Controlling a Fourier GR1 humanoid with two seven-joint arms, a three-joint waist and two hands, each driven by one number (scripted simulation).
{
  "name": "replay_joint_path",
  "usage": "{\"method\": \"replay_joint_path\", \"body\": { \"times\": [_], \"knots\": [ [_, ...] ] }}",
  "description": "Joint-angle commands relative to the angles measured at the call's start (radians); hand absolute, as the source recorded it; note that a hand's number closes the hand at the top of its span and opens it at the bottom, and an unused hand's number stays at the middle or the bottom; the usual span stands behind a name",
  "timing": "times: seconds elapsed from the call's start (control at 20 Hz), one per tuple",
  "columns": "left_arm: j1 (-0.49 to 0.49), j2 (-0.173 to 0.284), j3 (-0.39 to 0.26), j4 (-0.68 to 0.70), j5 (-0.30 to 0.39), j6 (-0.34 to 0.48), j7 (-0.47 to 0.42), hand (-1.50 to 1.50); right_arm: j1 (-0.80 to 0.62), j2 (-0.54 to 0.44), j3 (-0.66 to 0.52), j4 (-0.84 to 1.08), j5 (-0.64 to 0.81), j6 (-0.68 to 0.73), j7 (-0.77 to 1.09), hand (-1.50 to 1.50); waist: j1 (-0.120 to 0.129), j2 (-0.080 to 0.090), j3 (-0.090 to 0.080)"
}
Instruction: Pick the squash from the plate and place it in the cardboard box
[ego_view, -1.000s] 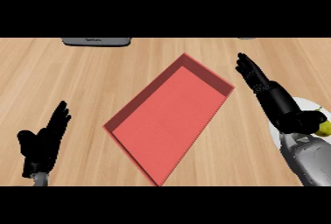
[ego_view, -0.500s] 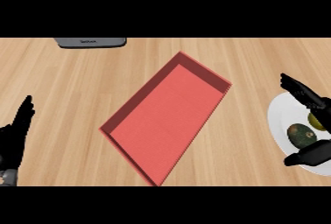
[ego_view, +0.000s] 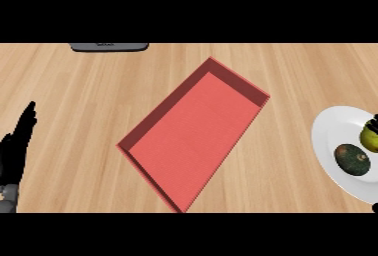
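The dark green, round squash lay on the white round plate at the right edge of the wooden counter, just beside a yellow-green fruit on the same plate and well apart from the shallow red rectangular box lying open at the counter's middle. The black left hand rested at the left edge with its fingers straight and pointing up, holding nothing, while of the right hand only dark slivers showed at the right edge, so its fingers could not be judged. A dark grey flat object sat at the counter's far edge.
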Motion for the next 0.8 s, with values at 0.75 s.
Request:
{"method": "replay_joint_path", "body": {
  "times": [0.75],
  "knots": [
    [-0.094, -0.015, 0.002, 0.103, -0.025, -0.044, -0.018, 0.00, -0.287, -0.207, 0.320, 0.324, 0.648, -0.151, -0.309, -1.50, 0.053, -0.003, -0.008]
  ]
}}
